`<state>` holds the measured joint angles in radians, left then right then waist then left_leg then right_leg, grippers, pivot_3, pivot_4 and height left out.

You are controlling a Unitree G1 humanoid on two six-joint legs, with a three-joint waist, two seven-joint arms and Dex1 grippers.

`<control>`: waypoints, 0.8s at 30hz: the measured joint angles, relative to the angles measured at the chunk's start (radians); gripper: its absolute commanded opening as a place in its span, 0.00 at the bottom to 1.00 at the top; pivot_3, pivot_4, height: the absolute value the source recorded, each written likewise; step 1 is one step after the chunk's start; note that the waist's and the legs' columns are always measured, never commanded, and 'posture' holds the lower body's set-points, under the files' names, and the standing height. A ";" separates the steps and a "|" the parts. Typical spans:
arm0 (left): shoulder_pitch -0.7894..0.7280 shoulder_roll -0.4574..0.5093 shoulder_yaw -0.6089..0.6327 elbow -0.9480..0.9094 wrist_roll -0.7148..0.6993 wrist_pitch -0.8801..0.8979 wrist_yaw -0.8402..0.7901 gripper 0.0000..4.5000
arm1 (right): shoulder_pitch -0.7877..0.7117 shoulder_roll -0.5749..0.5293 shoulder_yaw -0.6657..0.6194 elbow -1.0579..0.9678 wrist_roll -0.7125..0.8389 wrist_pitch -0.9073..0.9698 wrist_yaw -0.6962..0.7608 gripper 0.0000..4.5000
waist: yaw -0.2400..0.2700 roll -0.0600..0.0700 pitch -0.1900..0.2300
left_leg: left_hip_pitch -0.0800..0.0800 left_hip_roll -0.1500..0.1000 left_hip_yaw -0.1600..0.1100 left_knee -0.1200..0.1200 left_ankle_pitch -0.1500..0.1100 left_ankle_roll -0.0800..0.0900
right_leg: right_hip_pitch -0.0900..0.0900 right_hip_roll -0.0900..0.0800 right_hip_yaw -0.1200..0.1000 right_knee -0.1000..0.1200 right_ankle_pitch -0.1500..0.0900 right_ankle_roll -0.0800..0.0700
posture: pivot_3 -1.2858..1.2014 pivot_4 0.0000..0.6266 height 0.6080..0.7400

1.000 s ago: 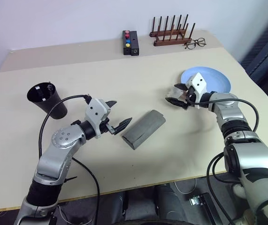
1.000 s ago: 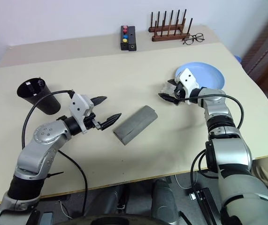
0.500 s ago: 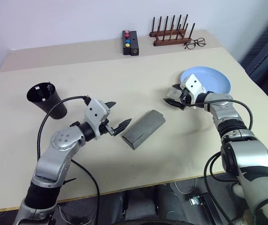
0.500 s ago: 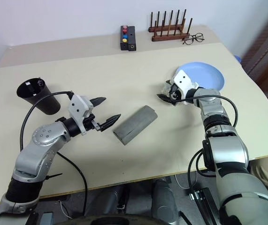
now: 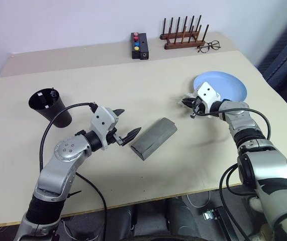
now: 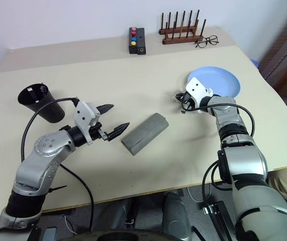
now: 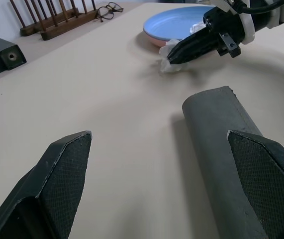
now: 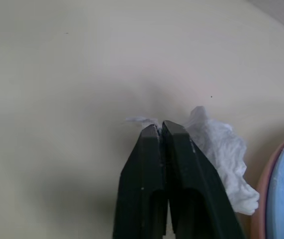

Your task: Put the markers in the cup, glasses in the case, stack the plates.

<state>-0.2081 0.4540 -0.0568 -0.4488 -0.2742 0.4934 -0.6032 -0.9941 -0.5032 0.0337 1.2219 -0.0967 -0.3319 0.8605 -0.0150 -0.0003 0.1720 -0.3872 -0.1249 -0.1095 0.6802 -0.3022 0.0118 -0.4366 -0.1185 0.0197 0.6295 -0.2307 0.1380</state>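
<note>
Here the right gripper (image 8: 160,130) is clenched on a crumpled white tissue (image 8: 220,152) beside the stacked plates (image 5: 222,85).

On the table (image 5: 108,75), the blue plate lies on the pink one at about two o'clock from the grey case (image 5: 154,138), the tissue touching their near-left rim. The case lies shut at the centre; the left gripper (image 5: 125,123), fingers spread wide and holding nothing, hangs just beside its nine o'clock end. The black cup (image 5: 50,106) stands at ten o'clock, with something dark and slim inside. At twelve o'clock, far off, sit a black button box (image 5: 139,45), a wooden rack (image 5: 183,34) and wire-framed eyeglasses (image 5: 209,47).
</note>
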 measured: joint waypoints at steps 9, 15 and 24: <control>-0.004 -0.001 -0.005 0.004 0.000 -0.001 -0.004 1.00 | 0.000 -0.026 -0.001 0.000 -0.001 -0.018 -0.018 0.01 | -0.001 0.000 0.000 | 0.000 0.000 0.000 0.000 0.000 0.000 | 0.000 0.000 0.000 0.000 0.000 0.000 | 0.52 0.24 1.00; -0.006 -0.002 -0.005 0.010 0.000 -0.003 -0.004 1.00 | -0.001 -0.027 -0.004 0.000 0.003 -0.021 -0.015 0.01 | -0.001 0.000 0.000 | 0.000 0.000 0.000 0.000 0.000 0.000 | 0.000 0.000 0.000 0.000 0.000 0.000 | 0.52 0.24 1.00; -0.006 -0.002 -0.005 0.011 0.000 -0.003 -0.004 1.00 | -0.002 -0.027 -0.011 0.000 0.017 -0.016 0.009 0.01 | -0.001 0.000 0.000 | 0.000 0.000 0.000 0.000 0.000 0.000 | 0.000 0.000 0.000 0.000 0.000 0.000 | 0.52 0.24 1.00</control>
<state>-0.2136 0.4521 -0.0618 -0.4382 -0.2738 0.4900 -0.6070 -0.9958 -0.5297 0.0229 1.2216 -0.0795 -0.3482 0.8700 -0.0158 -0.0003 0.1720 -0.3872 -0.1249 -0.1095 0.6800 -0.3022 0.0118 -0.4366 -0.1185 0.0197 0.6295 -0.2307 0.1380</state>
